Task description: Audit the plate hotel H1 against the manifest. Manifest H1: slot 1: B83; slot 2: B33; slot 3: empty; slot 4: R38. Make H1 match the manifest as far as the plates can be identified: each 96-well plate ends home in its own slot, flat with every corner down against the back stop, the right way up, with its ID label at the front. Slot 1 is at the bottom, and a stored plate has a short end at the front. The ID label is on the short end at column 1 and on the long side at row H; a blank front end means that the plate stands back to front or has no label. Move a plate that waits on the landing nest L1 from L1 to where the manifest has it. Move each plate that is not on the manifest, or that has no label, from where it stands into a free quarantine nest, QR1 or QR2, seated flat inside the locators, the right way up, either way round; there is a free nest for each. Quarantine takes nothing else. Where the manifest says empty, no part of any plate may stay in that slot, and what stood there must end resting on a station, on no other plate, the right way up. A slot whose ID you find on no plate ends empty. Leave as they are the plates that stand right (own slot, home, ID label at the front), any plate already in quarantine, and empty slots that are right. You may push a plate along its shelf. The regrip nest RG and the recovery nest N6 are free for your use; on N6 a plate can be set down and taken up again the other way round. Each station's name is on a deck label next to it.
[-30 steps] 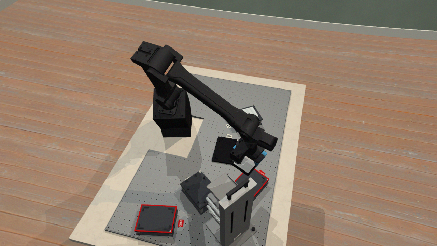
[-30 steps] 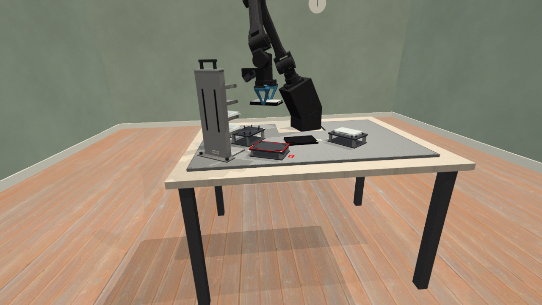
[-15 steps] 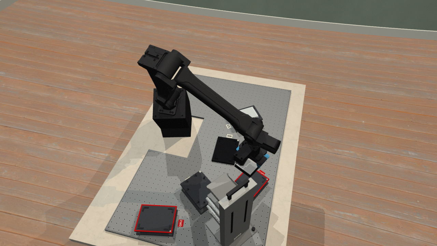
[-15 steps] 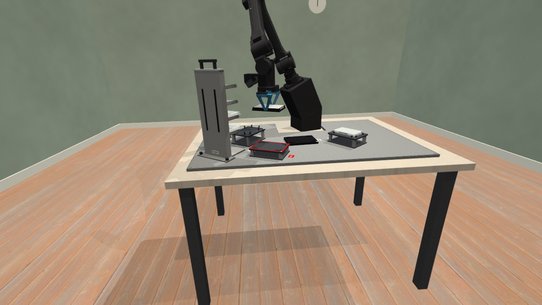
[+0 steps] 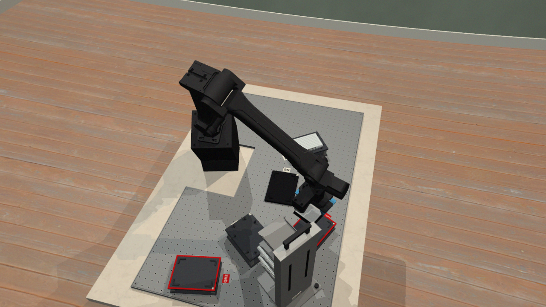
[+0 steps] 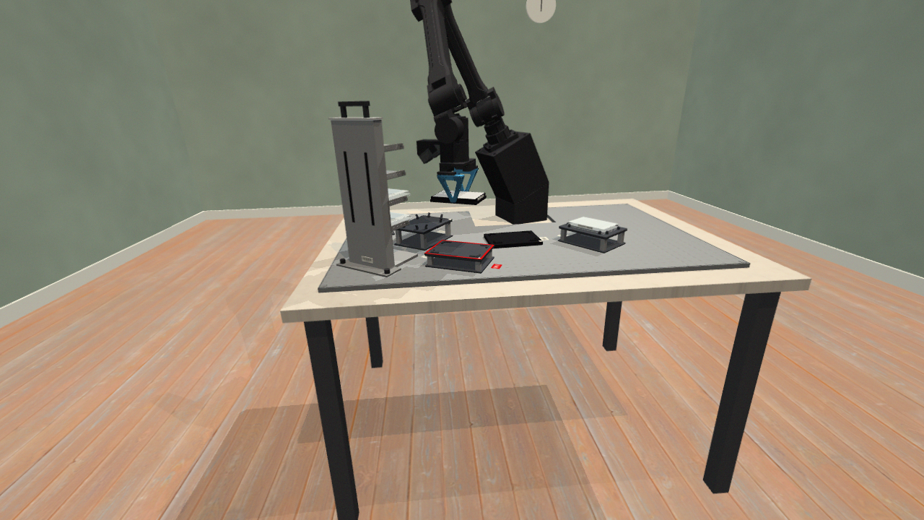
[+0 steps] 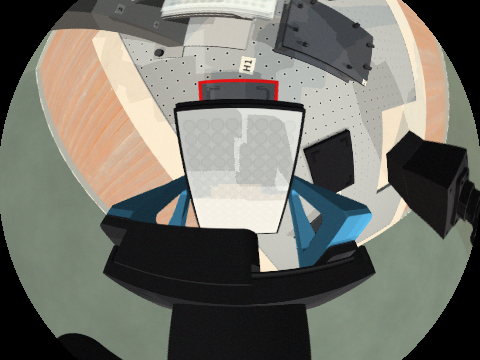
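The end effector (image 7: 239, 203) holds a 96-well plate (image 7: 239, 163) across its long sides, fingers spread wide on it. The plate hangs flat above the tabletop (image 6: 548, 287), beside the hotel H1 (image 6: 356, 187). The red-rimmed quarantine nest (image 7: 238, 91) lies ahead and below, in line with the plate's long axis. The arm reaches far forward, wrist pointing down.
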{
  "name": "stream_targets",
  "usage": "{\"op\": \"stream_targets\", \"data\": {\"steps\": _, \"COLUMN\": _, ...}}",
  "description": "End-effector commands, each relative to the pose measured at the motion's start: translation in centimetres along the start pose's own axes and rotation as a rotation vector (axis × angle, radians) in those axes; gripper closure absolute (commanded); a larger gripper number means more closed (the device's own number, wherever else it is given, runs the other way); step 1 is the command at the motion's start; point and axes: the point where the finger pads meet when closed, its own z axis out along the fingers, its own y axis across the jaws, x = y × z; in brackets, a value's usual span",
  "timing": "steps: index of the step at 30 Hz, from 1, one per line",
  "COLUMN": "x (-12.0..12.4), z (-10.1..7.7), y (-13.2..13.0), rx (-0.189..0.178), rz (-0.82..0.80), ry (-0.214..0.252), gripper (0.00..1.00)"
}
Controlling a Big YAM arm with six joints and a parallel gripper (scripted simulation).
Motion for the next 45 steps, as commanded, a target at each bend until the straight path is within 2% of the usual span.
{"op": "stream_targets", "data": {"steps": 1, "x": -0.4, "z": 0.9, "y": 0.3, "rx": -0.007, "rz": -0.003, "ry": -0.002, "gripper": 0.14}}
{"op": "stream_targets", "data": {"steps": 2, "x": -0.4, "z": 0.9, "y": 0.3, "rx": -0.007, "rz": -0.003, "ry": -0.002, "gripper": 0.14}}
{"op": "stream_targets", "data": {"steps": 3, "x": -0.5, "z": 0.7, "y": 1.3, "rx": -0.025, "rz": 0.004, "ry": -0.001, "gripper": 0.14}}
{"op": "stream_targets", "data": {"steps": 10, "x": -0.4, "z": 3.0, "y": 0.3, "rx": -0.007, "rz": -0.003, "ry": -0.002, "gripper": 0.14}}
{"op": "stream_targets", "data": {"steps": 17, "x": -0.5, "z": 4.8, "y": 0.5, "rx": -0.011, "rz": -0.001, "ry": -0.002, "gripper": 0.14}}
{"op": "stream_targets", "data": {"steps": 19, "x": -0.5, "z": 4.8, "y": 0.5, "rx": -0.011, "rz": -0.001, "ry": -0.002, "gripper": 0.14}}
{"op": "stream_targets", "data": {"steps": 29, "x": -0.6, "z": 7.0, "y": 1.8, "rx": -0.032, "rz": 0.007, "ry": -0.002, "gripper": 0.14}}
{"op": "stream_targets", "data": {"steps": 31, "x": -0.6, "z": 7.0, "y": 1.8, "rx": -0.032, "rz": 0.007, "ry": -0.002, "gripper": 0.14}}
{"op": "stream_targets", "data": {"steps": 33, "x": -0.5, "z": 5.2, "y": 3.0, "rx": -0.074, "rz": 0.01, "ry": 0.003, "gripper": 0.14}}
{"op": "stream_targets", "data": {"steps": 34, "x": -0.5, "z": 4.9, "y": 3.3, "rx": -0.08, "rz": 0.011, "ry": 0.004, "gripper": 0.14}}
{"op": "stream_targets", "data": {"steps": 36, "x": -0.5, "z": 4.9, "y": 3.3, "rx": -0.08, "rz": 0.011, "ry": 0.004, "gripper": 0.14}}
{"op": "stream_targets", "data": {"steps": 37, "x": -0.1, "z": 6.1, "y": 1.6, "rx": -0.036, "rz": 0.004, "ry": 0.002, "gripper": 0.14}}
{"op": "stream_targets", "data": {"steps": 38, "x": 0.2, "z": 7.0, "y": 1.2, "rx": -0.026, "rz": -0.01, "ry": 0.002, "gripper": 0.14}}
{"op": "stream_targets", "data": {"steps": 39, "x": 0.3, "z": 7.1, "y": 0.9, "rx": -0.021, "rz": -0.011, "ry": 0.002, "gripper": 0.14}}
{"op": "stream_targets", "data": {"steps": 42, "x": 0.5, "z": 7.2, "y": 0.4, "rx": -0.016, "rz": -0.014, "ry": 0.002, "gripper": 0.14}}
{"op": "stream_targets", "data": {"steps": 43, "x": 0.0, "z": 6.1, "y": 1.5, "rx": -0.036, "rz": 0.004, "ry": 0.002, "gripper": 0.14}}
{"op": "stream_targets", "data": {"steps": 45, "x": 0.0, "z": 6.1, "y": 1.5, "rx": -0.036, "rz": 0.004, "ry": 0.002, "gripper": 0.14}}
